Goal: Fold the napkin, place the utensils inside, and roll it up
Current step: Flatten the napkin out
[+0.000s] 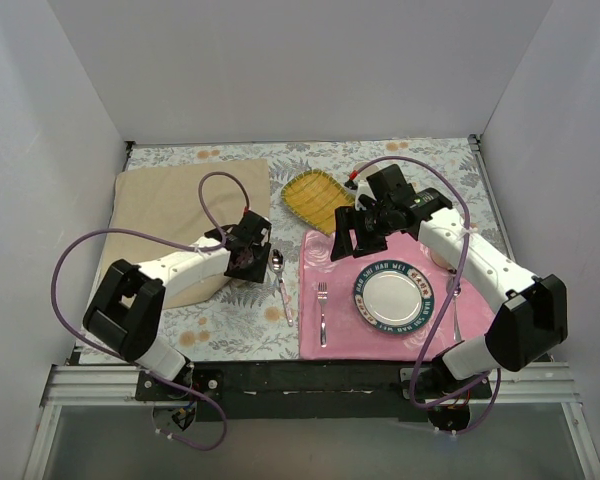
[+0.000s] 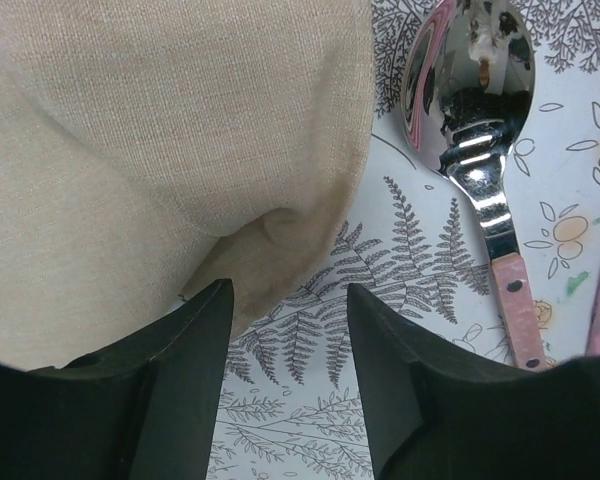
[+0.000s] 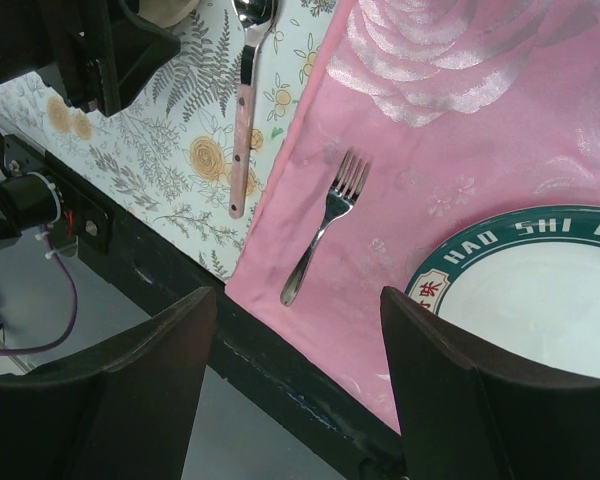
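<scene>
Left claw (image 2: 290, 300) at napkin (image 2: 130, 150) corner, spoon (image 2: 477, 150) beside

Two white arms, black at the joints
Left arm (image 1: 175, 265) and right arm (image 1: 450, 238) wear white shells, black housings, black wedge-shaped fingers (image 2: 180, 400) and looping purple cables (image 1: 220, 174).

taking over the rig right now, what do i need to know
Left gripper: fingers open at the napkin's near right corner, nothing gripped.
Right gripper: open, empty, above the pink placemat.
Spoon lies on the tablecloth between napkin and placemat. Fork is on the placemat left of the plate. A third utensil lies right of the plate.
Done: nothing clear; no utensils on the napkin.
Left: fold, load utensils, roll.
</scene>
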Robot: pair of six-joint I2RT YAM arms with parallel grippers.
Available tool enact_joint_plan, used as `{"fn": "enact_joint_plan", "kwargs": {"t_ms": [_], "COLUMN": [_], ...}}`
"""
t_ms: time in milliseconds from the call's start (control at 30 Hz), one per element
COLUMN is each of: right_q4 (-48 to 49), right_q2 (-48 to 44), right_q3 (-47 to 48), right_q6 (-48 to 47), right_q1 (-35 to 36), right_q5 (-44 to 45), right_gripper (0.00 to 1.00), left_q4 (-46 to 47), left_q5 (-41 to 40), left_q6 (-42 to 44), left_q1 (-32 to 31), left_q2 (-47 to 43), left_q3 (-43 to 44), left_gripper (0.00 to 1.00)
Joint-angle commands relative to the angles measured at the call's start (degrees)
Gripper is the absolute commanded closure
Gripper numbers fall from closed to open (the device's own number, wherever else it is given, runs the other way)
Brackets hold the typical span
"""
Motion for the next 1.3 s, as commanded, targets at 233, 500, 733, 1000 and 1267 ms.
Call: {"fn": "enact_joint_plan", "kwargs": {"t_ms": [233, 500, 733, 1000, 1267], "right_q4": [-0.29, 0.5, 1.55, 1.2, 1.47], "right_q2": [0.32, 0.85, 1.2, 1.46, 2.43], "right_q3": [0.88, 1.41, 0.0, -0.7, -1.93], "right_q6": [-0.66, -0.66, -0.13, -0.66, -1.36], "right_q1": [-0.42, -0.42, -0.42, -0.5, -0.33], "right_q5": [-1.11, -1.37, -3.04, -3.22, -3.92], "right_gripper": [0.25, 0.25, 0.26, 0.26, 0.25], "left_q4": [-0.2, -11.98, -14.8, -16.21, -22.18], "left_q5": [-4.96, 10.77, 24.75, 30.29, 25.57], "left_q6": [1.26, -7.97, -14.74, -19.13, -24.05], "left_q1": [-0.47, -0.48, -0.48, -0.48, -0.3], "left_q2": [5.11, 3.71, 3.0, 0.1, -2.7], "left_q3": [2.04, 10.48, 10.75, 10.66, 13.38], "left_gripper": [0.79, 0.98, 0.98, 0.96, 0.66]}}
